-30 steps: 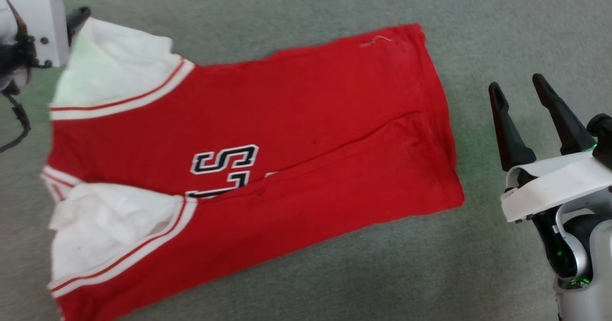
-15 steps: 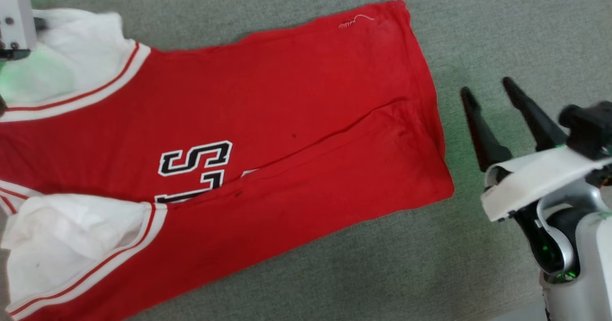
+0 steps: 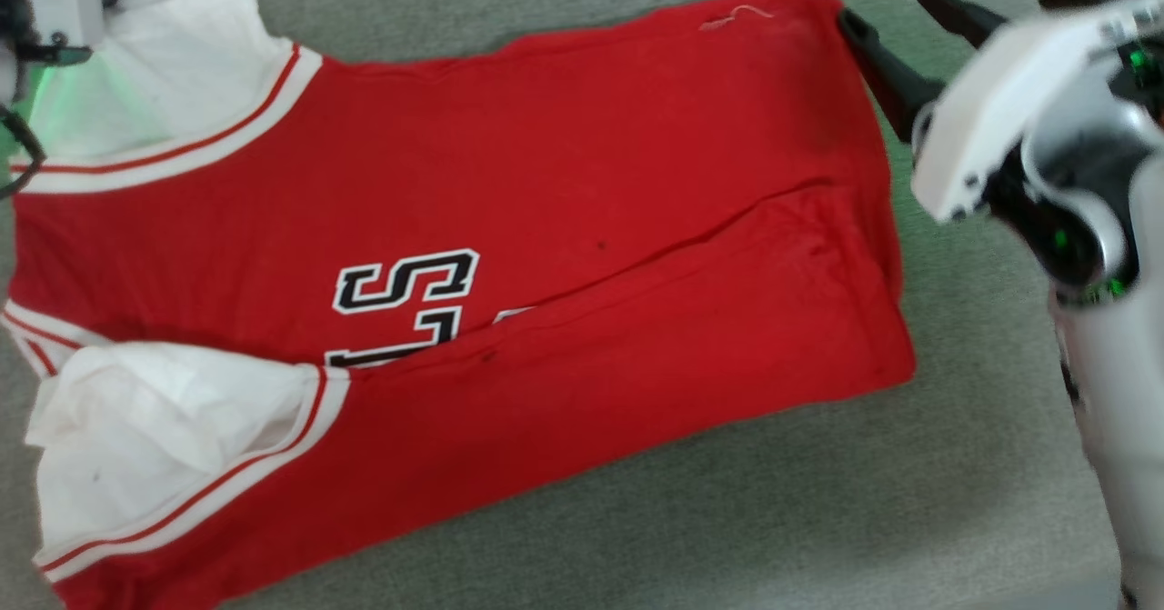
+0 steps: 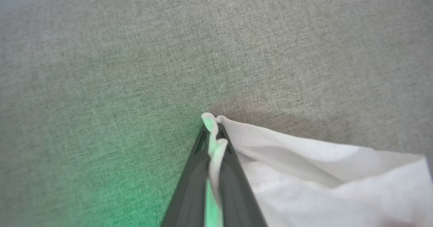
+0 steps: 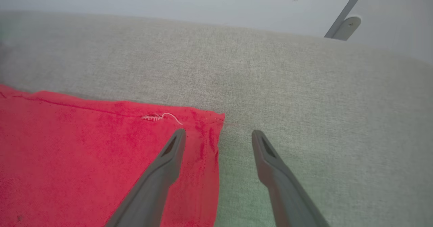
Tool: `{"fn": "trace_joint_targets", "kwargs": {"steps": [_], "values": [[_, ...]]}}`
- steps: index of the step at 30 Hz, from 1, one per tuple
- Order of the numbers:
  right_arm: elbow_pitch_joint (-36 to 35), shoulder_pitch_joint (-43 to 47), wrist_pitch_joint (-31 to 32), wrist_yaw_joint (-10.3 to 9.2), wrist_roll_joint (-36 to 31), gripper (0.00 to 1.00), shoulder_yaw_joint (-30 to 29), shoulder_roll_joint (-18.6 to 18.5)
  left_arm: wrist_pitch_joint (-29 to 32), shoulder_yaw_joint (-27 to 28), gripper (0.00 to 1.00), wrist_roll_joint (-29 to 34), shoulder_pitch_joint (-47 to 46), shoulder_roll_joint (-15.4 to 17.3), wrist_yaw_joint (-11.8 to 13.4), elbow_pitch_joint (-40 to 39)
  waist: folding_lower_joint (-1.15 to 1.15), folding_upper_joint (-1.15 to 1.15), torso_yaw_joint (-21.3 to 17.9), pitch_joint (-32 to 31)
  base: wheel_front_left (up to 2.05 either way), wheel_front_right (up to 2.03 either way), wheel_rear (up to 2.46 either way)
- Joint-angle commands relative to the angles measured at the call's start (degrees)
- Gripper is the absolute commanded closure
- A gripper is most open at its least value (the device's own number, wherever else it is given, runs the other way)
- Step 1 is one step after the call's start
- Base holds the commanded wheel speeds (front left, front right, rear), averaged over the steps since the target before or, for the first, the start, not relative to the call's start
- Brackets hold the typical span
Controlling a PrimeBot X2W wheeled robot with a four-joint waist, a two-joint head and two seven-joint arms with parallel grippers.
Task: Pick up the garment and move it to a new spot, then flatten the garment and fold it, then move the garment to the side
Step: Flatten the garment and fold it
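Change from a second ago: the left gripper (image 4: 213, 132) was gaping then and is now pinched shut on the white corner of the garment (image 3: 582, 255). The right gripper (image 5: 219, 134) has swung up to the far right corner, fingers spread, one over red cloth and one over the grey fabric surface (image 3: 727, 519). A loose white thread (image 3: 737, 17) sits near that corner, and the garment lies flat, long axis left-to-right and slightly tilted, white striped end toward the robot's left.
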Motion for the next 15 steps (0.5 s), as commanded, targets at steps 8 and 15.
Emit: {"fn": "trace_joint_targets", "kwargs": {"steps": [8, 15], "values": [[18.7, -12.1, 8.3, -0.09, 3.8, 0.00, 5.8, 1.0, -0.7, -1.5, 1.00, 0.2, 4.1, -2.9, -0.4, 2.3, 0.00, 0.00, 2.4, 1.6, 0.00, 0.00, 0.00], [27.7, -15.7, 13.4, -0.06, 7.6, 1.00, 10.8, 1.4, -2.7, -1.2, 1.00, 0.1, 3.6, -3.7, -0.9, 2.6, 0.00, 0.00, 3.3, 1.6, 0.00, 0.00, 0.00]]}}
